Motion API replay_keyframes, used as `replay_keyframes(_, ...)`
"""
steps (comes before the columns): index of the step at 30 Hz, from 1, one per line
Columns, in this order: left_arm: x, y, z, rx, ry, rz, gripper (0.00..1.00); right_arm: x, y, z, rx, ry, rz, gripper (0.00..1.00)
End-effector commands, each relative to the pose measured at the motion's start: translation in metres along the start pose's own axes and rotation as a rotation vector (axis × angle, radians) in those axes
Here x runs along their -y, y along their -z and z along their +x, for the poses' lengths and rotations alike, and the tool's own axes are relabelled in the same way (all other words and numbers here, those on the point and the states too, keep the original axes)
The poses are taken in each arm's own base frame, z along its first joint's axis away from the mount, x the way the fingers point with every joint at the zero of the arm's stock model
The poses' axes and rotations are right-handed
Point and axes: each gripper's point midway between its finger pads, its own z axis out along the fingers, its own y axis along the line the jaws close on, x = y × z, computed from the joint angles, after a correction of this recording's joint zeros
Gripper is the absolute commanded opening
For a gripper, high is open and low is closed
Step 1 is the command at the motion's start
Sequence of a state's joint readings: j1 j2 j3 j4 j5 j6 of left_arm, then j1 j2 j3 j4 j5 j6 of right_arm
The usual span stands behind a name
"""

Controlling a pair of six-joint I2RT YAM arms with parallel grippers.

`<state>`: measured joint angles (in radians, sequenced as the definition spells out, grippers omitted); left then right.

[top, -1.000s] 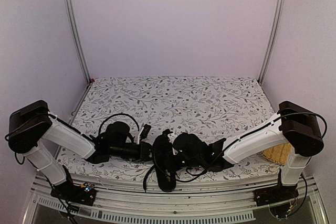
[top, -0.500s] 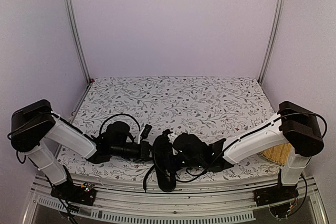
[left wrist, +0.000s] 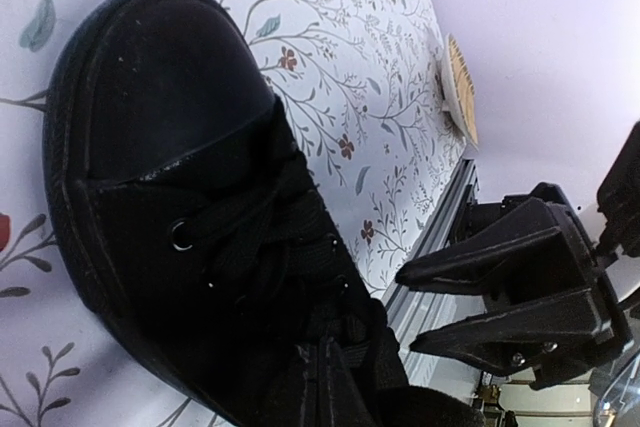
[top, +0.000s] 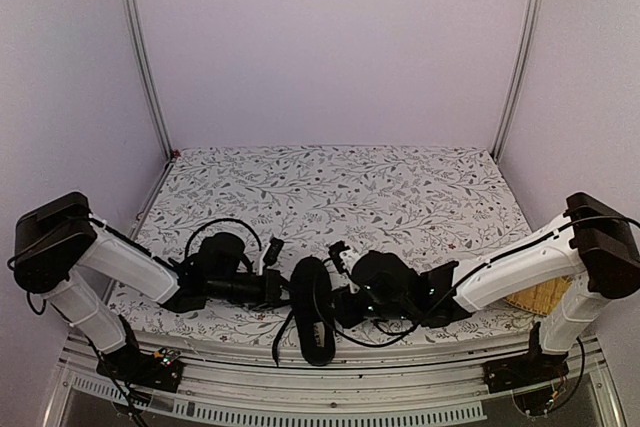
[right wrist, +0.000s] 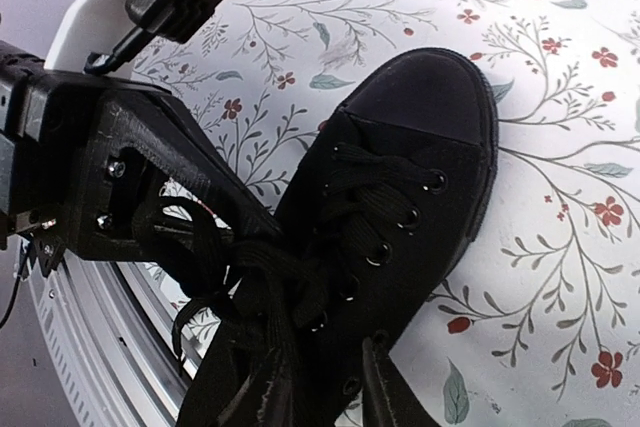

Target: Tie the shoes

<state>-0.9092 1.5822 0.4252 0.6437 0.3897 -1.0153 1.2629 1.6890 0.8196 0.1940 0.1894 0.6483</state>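
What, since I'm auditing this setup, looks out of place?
The shoe lies at the table's near edge, heel end seemingly overhanging the rail, with one loose lace trailing off the edge. Nothing looks spilled or damaged.

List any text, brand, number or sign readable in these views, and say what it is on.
None readable.
The black shoe shows no readable logo or label in any view.
The floral cloth carries only a printed leaf-and-flower pattern, no lettering.

I'm seeing the left arm [top: 128, 265] and right arm [top: 510, 269], either side of the shoe [top: 312, 312], wearing white shells between black joints, black cables looping off them, silver screws showing on the black right gripper [left wrist: 405, 310].
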Motion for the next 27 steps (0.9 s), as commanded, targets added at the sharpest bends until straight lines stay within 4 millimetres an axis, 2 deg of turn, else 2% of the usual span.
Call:
replay_keyframes(1, -0.003, 0.004, -0.001, 0.009, 0.003, -0.018, 0.00, 0.001, 0.022, -0.013, 0.050, 0.025, -0.001, 0.31)
replay_keyframes(5, -0.002, 0.004, -0.001, 0.011, 0.002, -0.014, 0.00, -0.010, 0.031, -0.028, 0.082, 0.053, -0.033, 0.47)
replay_keyframes(9, -0.001, 0.005, -0.002, 0.013, -0.001, -0.012, 0.00, -0.024, 0.020, -0.037, 0.061, 0.076, -0.037, 0.58)
replay_keyframes(17, -0.001, 0.005, -0.001, 0.010, 0.001, -0.011, 0.00, -0.045, -0.014, -0.042, 0.029, 0.090, -0.056, 0.61)
replay_keyframes(20, -0.001, 0.005, -0.001, 0.011, 0.000, -0.011, 0.00, -0.049, -0.024, -0.040, 0.013, 0.101, -0.063, 0.57)
replay_keyframes(22, 0.000, 0.005, -0.002, 0.012, -0.001, -0.009, 0.00, -0.050, -0.029, -0.037, 0.000, 0.104, -0.067, 0.50)
replay_keyframes(27, -0.001, 0.006, -0.001, 0.014, 0.000, -0.014, 0.00, -0.043, -0.029, -0.033, -0.005, 0.089, -0.043, 0.18)
